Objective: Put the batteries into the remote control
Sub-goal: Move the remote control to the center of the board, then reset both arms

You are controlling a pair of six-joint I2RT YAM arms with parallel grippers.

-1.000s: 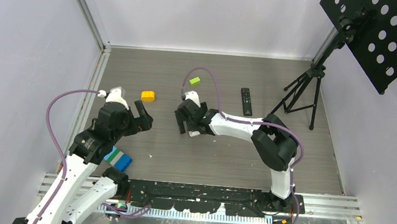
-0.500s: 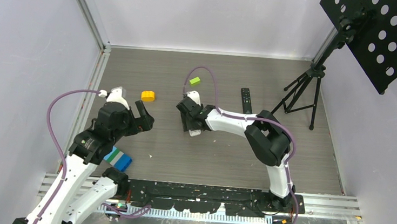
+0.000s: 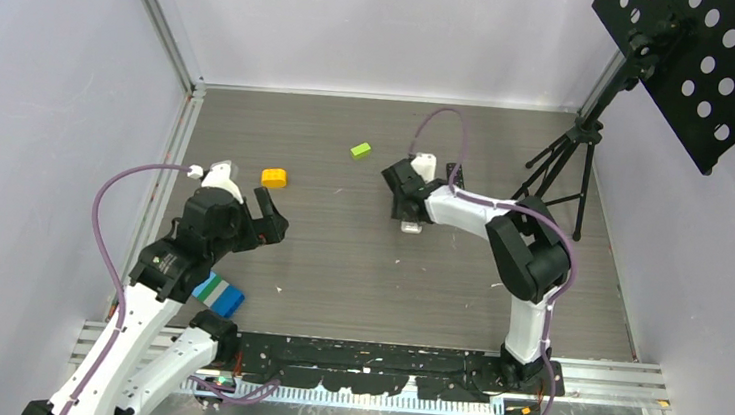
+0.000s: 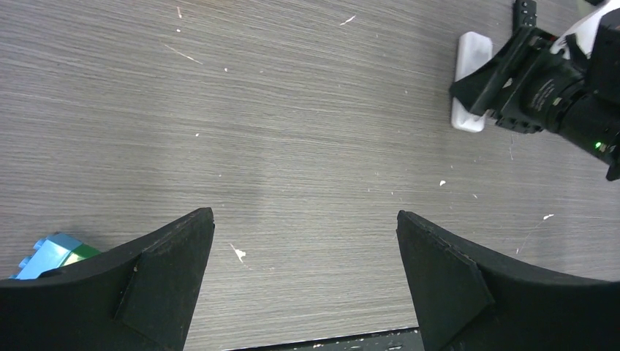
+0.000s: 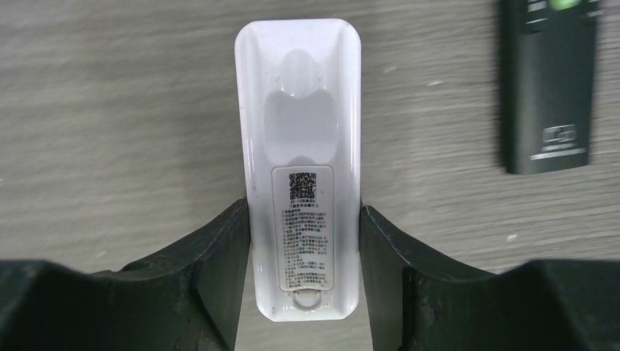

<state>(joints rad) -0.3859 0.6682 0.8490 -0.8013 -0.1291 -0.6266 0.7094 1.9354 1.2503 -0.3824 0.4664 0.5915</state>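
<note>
**White remote (image 5: pixel 303 146) clamped in right gripper (image 5: pixel 305 212), back face up**

- Position: on the worktop (image 3: pixel 337 275), right of centre and somewhat toward the far edge.
- Right gripper's fingers press both long sides at the label end. The long axis runs straight out ahead of the fingers.
- Black remote (image 5: pixel 545 80) lies just beside it, parallel, not touching.
- Left gripper (image 4: pixel 305 216) is spread wide with nothing between its fingers. It hovers toward the left edge, well apart from the white remote, so the right arm is the nearer.
- Back shows a QR label and a moulded dip. No open battery bay is seen, so the cover is probably still on.
- No batteries can be made out in any view.
- Yellow piece (image 3: pixel 274 177), green block (image 3: pixel 360 150) and blue block (image 3: pixel 220 295) lie loose; none reads as a cell.
</note>
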